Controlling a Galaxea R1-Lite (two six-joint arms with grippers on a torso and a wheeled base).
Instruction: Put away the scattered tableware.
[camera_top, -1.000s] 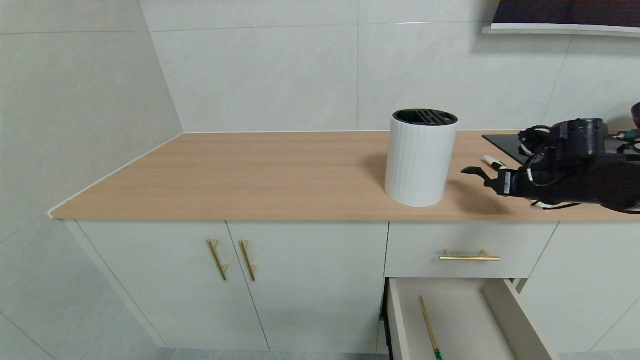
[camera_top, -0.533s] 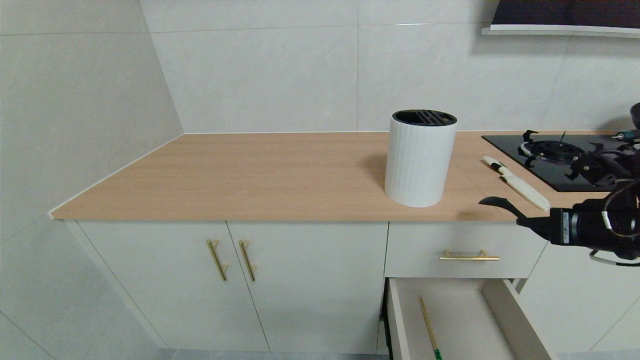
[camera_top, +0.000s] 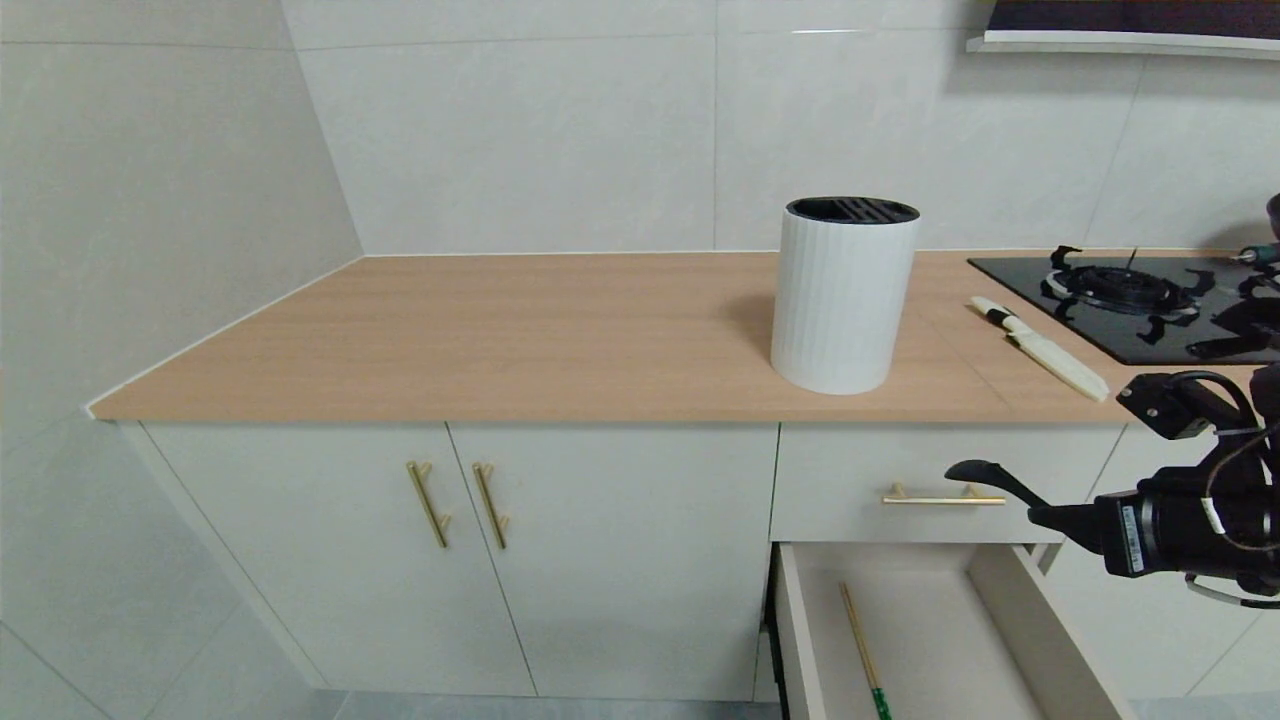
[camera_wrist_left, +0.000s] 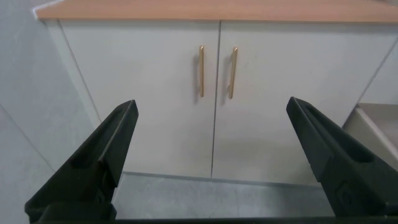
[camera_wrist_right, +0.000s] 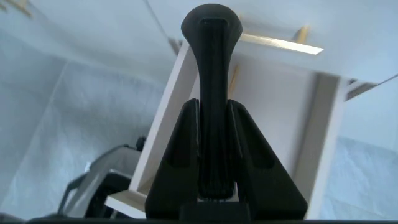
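Hanging at the lower right of the head view, the right gripper (camera_top: 1065, 520) sits above the pulled-out drawer (camera_top: 800, 640). Its fingers (camera_wrist_right: 177, 162) are closed tight on a black utensil (camera_top: 985, 472). The utensil's slim body is pinched between the two fingers, and its rounded, slightly curved end sticks out well past their tips, pointing toward the left of the frame. In the right wrist view that rounded end stands over a closed white drawer front.

A chopstick (camera_top: 858, 640) with a green tip lies lengthwise on the drawer bottom near the left wall. It is below and to the left of the held utensil and not touching it.

The left gripper (camera_wrist_left: 211, 106) is low, facing the white cabinet doors (camera_wrist_left: 217, 137) with their two gold handles (camera_wrist_left: 201, 70). Its fingers (camera_wrist_left: 106, 155) are spread wide with nothing between them.

Just above the open drawer in the head view is a closed drawer front with a gold bar handle (camera_top: 943, 497), close behind the utensil's end.

Higher in the frame, on the wooden countertop (camera_top: 500, 330), a knife (camera_top: 1040, 350) with a cream blade lies flat at the right. It is well apart from the right gripper and sits between a white ribbed holder (camera_top: 843, 300) and the black stove (camera_top: 1120, 300). The holder stands upright at centre right, its black slotted top facing up. The tiled wall closes the scene at the top of the frame.
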